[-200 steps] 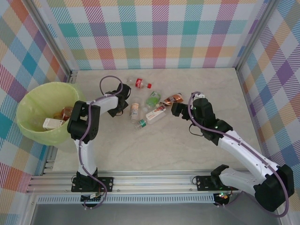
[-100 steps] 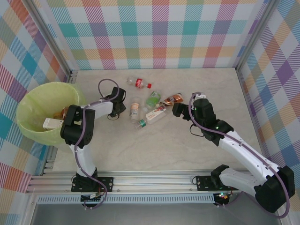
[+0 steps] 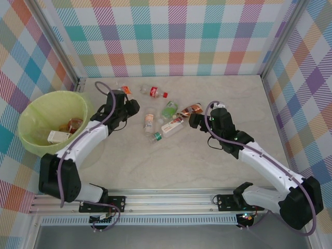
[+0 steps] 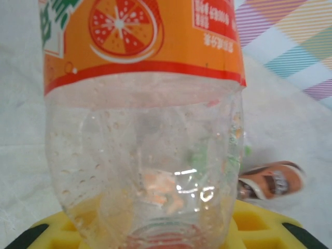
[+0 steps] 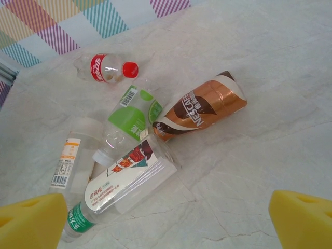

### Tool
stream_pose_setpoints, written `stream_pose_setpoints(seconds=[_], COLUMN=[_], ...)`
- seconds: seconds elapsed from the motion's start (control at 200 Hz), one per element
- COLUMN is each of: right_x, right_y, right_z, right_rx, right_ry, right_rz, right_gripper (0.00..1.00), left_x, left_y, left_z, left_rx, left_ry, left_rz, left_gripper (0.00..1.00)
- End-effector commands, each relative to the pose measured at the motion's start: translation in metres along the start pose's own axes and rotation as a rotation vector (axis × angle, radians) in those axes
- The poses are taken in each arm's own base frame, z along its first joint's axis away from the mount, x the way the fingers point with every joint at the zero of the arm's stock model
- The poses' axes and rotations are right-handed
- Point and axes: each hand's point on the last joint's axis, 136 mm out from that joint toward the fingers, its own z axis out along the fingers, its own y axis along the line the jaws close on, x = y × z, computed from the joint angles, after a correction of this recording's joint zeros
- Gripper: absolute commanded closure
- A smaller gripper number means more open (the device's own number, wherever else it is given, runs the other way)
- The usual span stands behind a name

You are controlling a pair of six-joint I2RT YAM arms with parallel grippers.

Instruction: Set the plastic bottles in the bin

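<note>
At nine o'clock, the bin [image 3: 32, 109] contains some bottles [image 3: 75, 124]. The left end effector [image 4: 155, 228] is clamped on an orange-labelled bottle [image 4: 145, 119], not yet binned. Five loose bottles [image 3: 174, 126] lie mid-worktop [image 3: 171, 166]; the right end effector [image 5: 166, 220] is empty, fingers apart.

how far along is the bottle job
Partly done: the bin already holds a few items. The left pincer grips the orange-labelled bottle. Five are left on the table: red-labelled, green-labelled, brown and two with white labels.

One bin [image 3: 72, 122]; six bottles [image 3: 173, 126] outside, perhaps three inside.
</note>
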Motion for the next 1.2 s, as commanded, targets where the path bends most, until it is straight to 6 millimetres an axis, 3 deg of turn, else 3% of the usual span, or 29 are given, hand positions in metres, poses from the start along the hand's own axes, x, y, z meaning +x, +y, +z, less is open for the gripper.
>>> stream_pose_setpoints(seconds=[0.0,0.16,0.25,0.395,0.555,0.82,0.985,1.115,1.195], right_x=[-0.010,-0.012,-0.011,-0.003,0.000,0.019,0.038,0.049,0.055], right_y=[0.005,0.010,0.011,0.014,0.018,0.020,0.023,0.018,0.015], right_z=[0.007,0.014,0.018,0.034,0.058,0.106,0.132,0.147,0.154], right_rx=[-0.013,-0.026,-0.026,-0.022,0.008,0.098,0.127,0.166,0.188], right_ry=[-0.035,-0.034,-0.032,0.021,0.071,0.196,0.280,0.308,0.331], right_rz=[0.036,0.048,0.045,0.043,0.131,0.275,0.333,0.357,0.358], right_gripper=[0.00,0.00,0.00,0.00,0.00,0.01,0.00,0.00,0.00], left_x=[-0.016,-0.037,-0.060,-0.098,-0.122,-0.124,-0.109,-0.099,-0.093], left_y=[-0.026,-0.048,-0.051,-0.018,0.043,0.106,0.133,0.163,0.168], left_z=[-0.040,-0.081,-0.113,-0.172,-0.216,-0.243,-0.224,-0.218,-0.216], left_rx=[0.073,0.098,0.061,-0.195,-0.546,-0.738,-0.682,-0.735,-0.711], left_ry=[-0.001,0.001,-0.059,-0.194,-0.305,-0.323,-0.230,-0.184,-0.171], left_rz=[0.102,0.181,0.204,0.219,0.225,0.093,-0.022,-0.101,-0.142], left_gripper=[1.00,1.00,1.00,1.00,1.00,1.00,1.00,0.89,0.81])
